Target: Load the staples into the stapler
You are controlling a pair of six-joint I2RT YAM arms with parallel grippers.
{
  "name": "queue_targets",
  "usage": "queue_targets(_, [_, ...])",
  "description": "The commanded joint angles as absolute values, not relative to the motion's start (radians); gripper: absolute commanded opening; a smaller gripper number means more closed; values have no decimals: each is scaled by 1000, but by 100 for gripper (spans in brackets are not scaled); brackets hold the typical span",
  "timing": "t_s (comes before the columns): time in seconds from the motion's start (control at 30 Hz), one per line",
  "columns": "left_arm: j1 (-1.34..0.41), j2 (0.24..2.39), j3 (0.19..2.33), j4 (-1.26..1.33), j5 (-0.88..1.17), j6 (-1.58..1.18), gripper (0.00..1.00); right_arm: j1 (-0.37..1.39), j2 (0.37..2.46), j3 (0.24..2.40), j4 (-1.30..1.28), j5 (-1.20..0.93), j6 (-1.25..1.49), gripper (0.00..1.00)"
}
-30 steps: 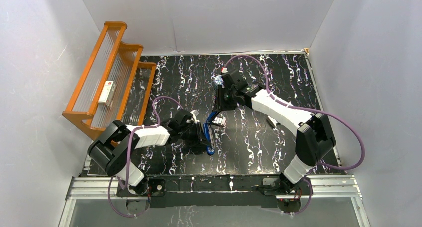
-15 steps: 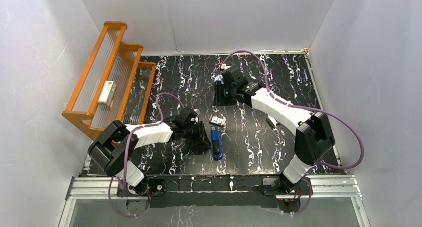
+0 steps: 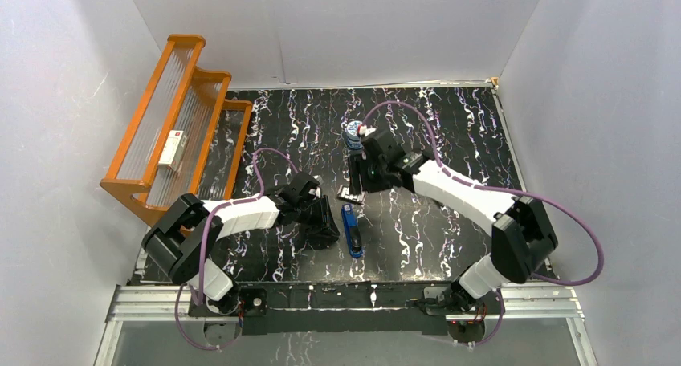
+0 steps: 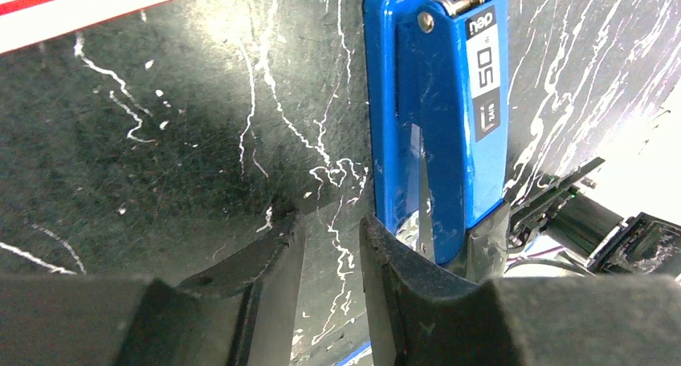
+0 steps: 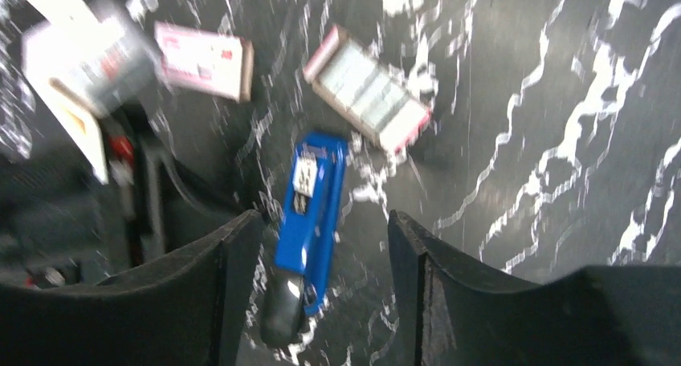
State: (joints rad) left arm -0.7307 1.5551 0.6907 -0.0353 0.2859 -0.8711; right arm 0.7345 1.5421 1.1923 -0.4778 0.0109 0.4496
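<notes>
The blue stapler [image 3: 350,231] lies closed and flat on the black mat, its black end toward the near edge. It fills the left wrist view [image 4: 438,117] and shows blurred in the right wrist view [image 5: 309,209]. My left gripper [image 3: 328,225] is open and empty just left of the stapler, its fingers [image 4: 377,246] beside the blue body. The staples tray [image 3: 350,195] lies just beyond the stapler, pale with red ends [image 5: 369,101]. Its red-and-white sleeve [image 5: 205,61] lies beside it. My right gripper [image 3: 356,177] is open and empty above the tray, jaws wide apart [image 5: 321,221].
An orange rack [image 3: 181,121] stands at the far left with a longer white box [image 3: 172,151] on it. A small white and light-blue tool [image 3: 352,130] lies behind my right wrist. White walls close in the mat on three sides.
One second ago both grippers held the stapler, its top lifted. It now lies closed on the mat and both have let go. My right gripper drew back, then came forward over the tray.
</notes>
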Motion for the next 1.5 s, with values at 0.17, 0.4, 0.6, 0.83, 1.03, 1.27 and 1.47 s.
queue_targets(0.17, [-719, 1535, 631, -250, 78, -868, 40, 1029, 1362, 1002, -620, 213, 660, 79])
queue_targets(0.4, [-701, 1464, 615, -235, 77, -908, 51, 1165, 1411, 984, -630, 264, 806, 75])
queue_targets(0.6, [-696, 1431, 591, -202, 108, -933, 69, 1198, 1488, 1000, -685, 371, 891, 64])
queue_targets(0.83, [-696, 1413, 547, -112, 201, -931, 75, 1199, 1536, 1018, -628, 387, 880, 51])
queue_targets(1.03, [-696, 1411, 499, -11, 307, -933, 58, 1200, 1536, 1024, -598, 361, 901, 30])
queue_targets(1.27, [-699, 1414, 453, 123, 401, -960, 51, 1186, 1489, 1035, -509, 292, 926, 24])
queue_targets(1.47, [-699, 1449, 425, 171, 410, -970, 42, 1166, 1487, 1043, -448, 232, 946, 24])
